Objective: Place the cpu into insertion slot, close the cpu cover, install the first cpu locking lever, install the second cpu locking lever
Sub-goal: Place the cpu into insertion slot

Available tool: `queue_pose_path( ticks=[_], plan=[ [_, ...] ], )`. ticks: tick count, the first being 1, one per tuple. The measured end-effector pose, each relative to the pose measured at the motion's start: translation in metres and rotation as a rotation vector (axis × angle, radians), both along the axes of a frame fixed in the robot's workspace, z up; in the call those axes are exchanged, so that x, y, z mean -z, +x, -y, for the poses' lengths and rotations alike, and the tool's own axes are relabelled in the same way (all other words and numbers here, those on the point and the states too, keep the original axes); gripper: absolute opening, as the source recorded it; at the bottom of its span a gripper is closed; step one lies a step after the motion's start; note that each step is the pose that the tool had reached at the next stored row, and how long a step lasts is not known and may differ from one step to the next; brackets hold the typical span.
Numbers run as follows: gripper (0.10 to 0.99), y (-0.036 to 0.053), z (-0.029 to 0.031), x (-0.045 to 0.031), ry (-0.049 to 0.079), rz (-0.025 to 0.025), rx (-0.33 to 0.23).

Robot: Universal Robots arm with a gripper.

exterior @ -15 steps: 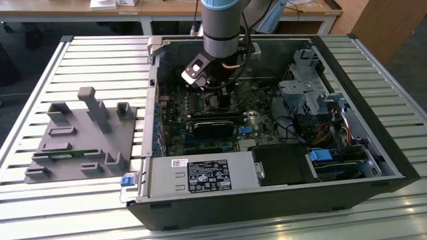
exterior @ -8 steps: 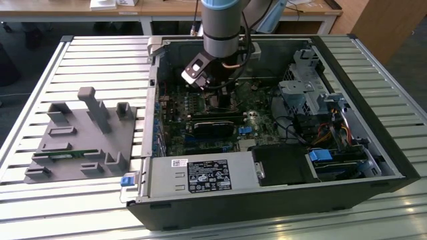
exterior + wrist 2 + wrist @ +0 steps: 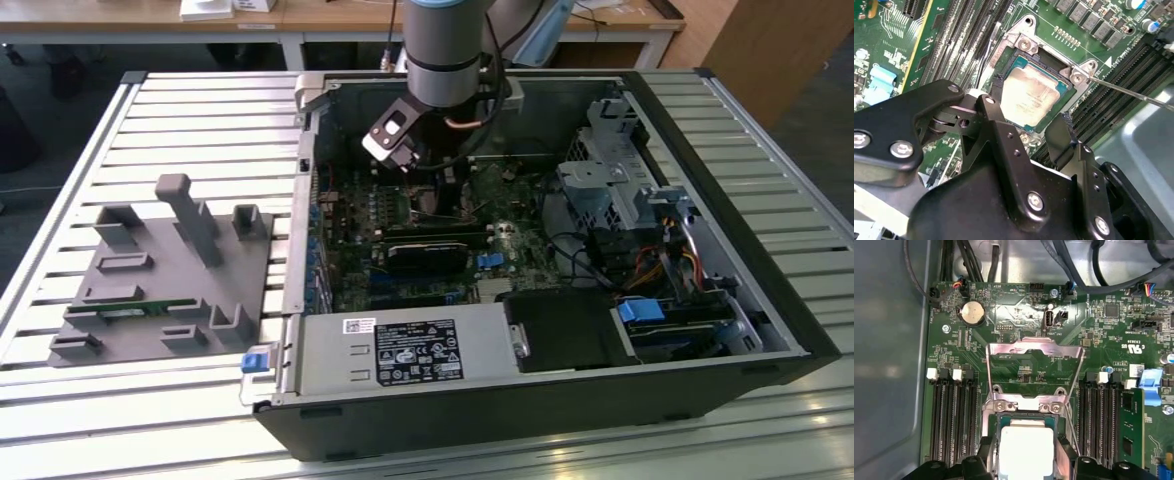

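Note:
The cpu (image 3: 1034, 97), a flat square chip with a dull silver face, lies in the insertion slot (image 3: 1048, 59) on the green board. It shows bright in the first wrist view as well (image 3: 1026, 450). My gripper (image 3: 1027, 111) hangs just above it, open, with one black finger (image 3: 988, 105) on each side of the chip. The cpu cover (image 3: 1034, 346), a thin metal frame, stands swung up and back from the slot. A thin locking lever (image 3: 1134, 93) sticks out beside the socket. In the exterior view my gripper (image 3: 416, 165) reaches down into the open computer case.
Long black memory slots (image 3: 951, 415) flank the socket. A coin battery (image 3: 973, 313) and cables (image 3: 969, 260) lie beyond the cover. A black card (image 3: 430, 255) and the power supply (image 3: 400, 350) sit nearer in the case. A grey fixture (image 3: 160, 270) stands at the exterior view's left.

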State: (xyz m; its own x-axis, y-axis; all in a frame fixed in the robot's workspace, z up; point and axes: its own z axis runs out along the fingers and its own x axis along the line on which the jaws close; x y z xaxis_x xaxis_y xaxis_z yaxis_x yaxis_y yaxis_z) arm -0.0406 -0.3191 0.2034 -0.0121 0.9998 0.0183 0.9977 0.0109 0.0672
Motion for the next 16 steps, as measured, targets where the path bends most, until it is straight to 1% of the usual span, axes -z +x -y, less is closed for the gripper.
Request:
queue_pose_path(
  ticks=[2,3,5,6,8,9,11,13,15,16],
  plan=[
    [0.596,0.0,0.0,-0.0023,0.0,-0.0016,0.0],
    [0.596,0.0003,0.0,-0.0022,0.0,-0.0032,0.0],
    [0.475,0.0003,0.0011,-0.0023,0.0,-0.0053,0.0],
    [0.475,0.0002,0.0016,-0.0023,0.0,-0.0058,0.0],
    [0.357,0.0002,0.0022,-0.0026,0.0,-0.007,0.0],
    [0.357,0.0002,0.0023,-0.0029,0.0,-0.0076,0.0],
    [0.239,0.0003,0.0024,-0.003,0.0,-0.0079,0.0],
    [0.239,0.0003,0.0025,-0.003,0.0,-0.008,0.0],
    [0.114,0.0003,0.0025,-0.003,0.0,-0.008,0.0],
    [0.114,0.0002,0.0026,-0.0031,0.0,-0.008,0.0]
  ],
)
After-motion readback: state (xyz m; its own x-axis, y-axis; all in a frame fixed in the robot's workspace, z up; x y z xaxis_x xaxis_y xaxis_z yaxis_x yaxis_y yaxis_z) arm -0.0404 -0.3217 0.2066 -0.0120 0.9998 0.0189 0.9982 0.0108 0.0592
